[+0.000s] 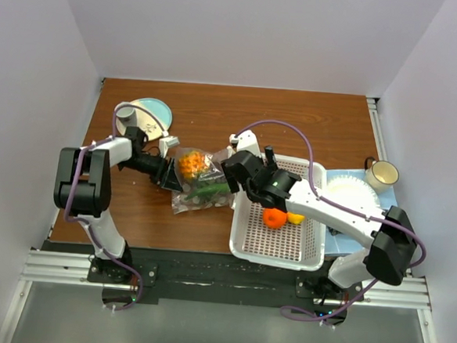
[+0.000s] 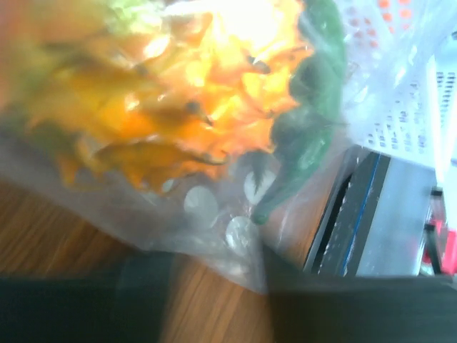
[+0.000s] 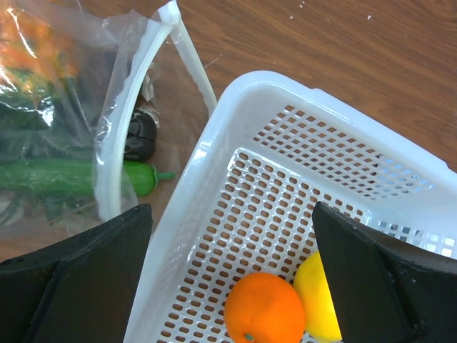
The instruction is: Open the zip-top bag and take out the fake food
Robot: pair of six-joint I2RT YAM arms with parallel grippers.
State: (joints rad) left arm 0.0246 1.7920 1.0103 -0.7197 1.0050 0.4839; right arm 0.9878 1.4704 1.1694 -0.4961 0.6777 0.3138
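Note:
The zip-top bag [image 1: 196, 183] lies left of the white basket [image 1: 244, 235], with its open mouth [image 3: 107, 143] facing the basket. A green cucumber-like piece [image 3: 71, 177], a dark piece [image 3: 141, 136] and a spiky orange piece [image 2: 178, 107] are in the bag. The round orange [image 3: 264, 311] and the yellow lemon [image 3: 314, 300] lie in the basket. My left gripper [image 1: 171, 173] is closing on the bag's far-left corner [image 2: 246, 261]. My right gripper [image 3: 232, 211] is open and empty above the basket's left part.
A pale blue plate [image 1: 155, 115] with a grey cup [image 1: 126, 117] stands at the back left. A white mug [image 1: 381, 174] and a white ribbed dish [image 1: 352, 197] on a blue cloth are to the right of the basket.

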